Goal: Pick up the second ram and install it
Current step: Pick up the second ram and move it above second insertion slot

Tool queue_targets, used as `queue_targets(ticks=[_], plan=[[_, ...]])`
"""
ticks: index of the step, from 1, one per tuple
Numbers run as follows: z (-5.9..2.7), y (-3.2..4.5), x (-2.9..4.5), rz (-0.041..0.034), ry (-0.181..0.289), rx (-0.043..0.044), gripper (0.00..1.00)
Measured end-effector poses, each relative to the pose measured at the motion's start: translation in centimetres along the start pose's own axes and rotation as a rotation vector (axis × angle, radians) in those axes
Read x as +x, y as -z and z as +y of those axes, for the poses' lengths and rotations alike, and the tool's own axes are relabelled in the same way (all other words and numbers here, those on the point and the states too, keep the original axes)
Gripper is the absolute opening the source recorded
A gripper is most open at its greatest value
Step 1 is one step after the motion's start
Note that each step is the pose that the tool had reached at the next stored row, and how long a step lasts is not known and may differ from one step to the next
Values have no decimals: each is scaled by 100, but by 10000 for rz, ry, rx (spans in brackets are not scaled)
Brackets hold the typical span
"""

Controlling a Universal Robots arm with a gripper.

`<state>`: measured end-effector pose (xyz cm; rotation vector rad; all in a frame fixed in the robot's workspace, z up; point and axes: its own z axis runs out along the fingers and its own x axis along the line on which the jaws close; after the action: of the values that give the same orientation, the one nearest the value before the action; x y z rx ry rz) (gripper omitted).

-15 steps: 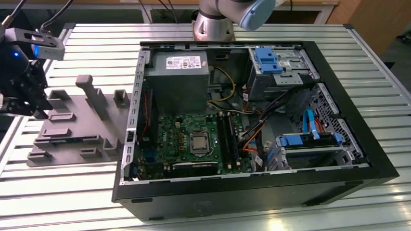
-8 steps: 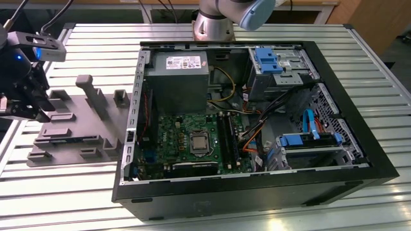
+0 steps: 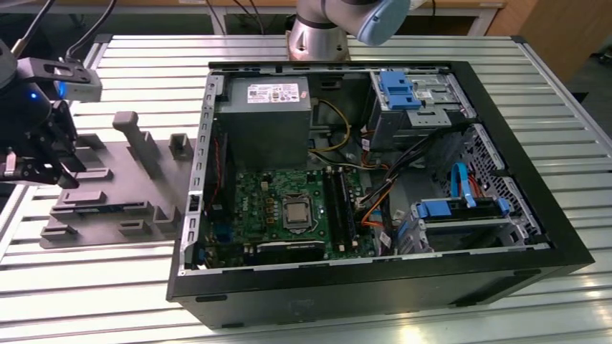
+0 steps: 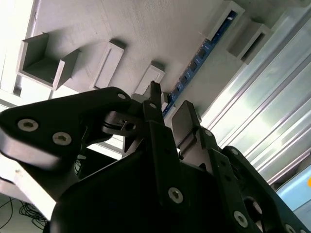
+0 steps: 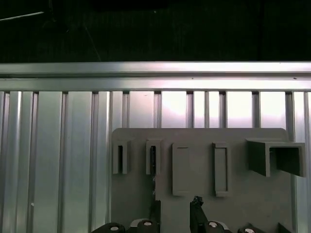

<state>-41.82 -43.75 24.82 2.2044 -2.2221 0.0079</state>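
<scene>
The second ram (image 4: 197, 60) is a slim dark stick with blue marks, standing on edge in a groove of the grey holder plate (image 4: 146, 29). In the exterior view the ram (image 3: 105, 208) lies along the near part of that holder plate (image 3: 110, 168), at the exterior view's left. My gripper (image 4: 170, 104) hangs just above one end of the stick, its black fingers apart on either side of the stick's line, with nothing clamped. In the exterior view the gripper (image 3: 40, 172) sits over the plate's left end. The motherboard's black slots (image 3: 340, 208) lie inside the open computer case (image 3: 383, 287).
The grey plate carries several raised blocks and a tall post (image 3: 134, 136). The case holds a power supply (image 3: 263, 115), blue drive cages (image 3: 402, 89) and loose cables (image 3: 383, 197). Ribbed metal tabletop (image 5: 58, 145) surrounds everything, and the arm's base (image 3: 320, 32) stands behind the case.
</scene>
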Motion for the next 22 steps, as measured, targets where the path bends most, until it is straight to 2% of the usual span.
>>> queue_targets(ticks=[12, 19, 22], plan=[[-1, -104, 104, 4, -38, 18, 37], [-1, -125, 112, 4, -38, 18, 37], [-2, -143, 113, 7, -37, 63, 37]])
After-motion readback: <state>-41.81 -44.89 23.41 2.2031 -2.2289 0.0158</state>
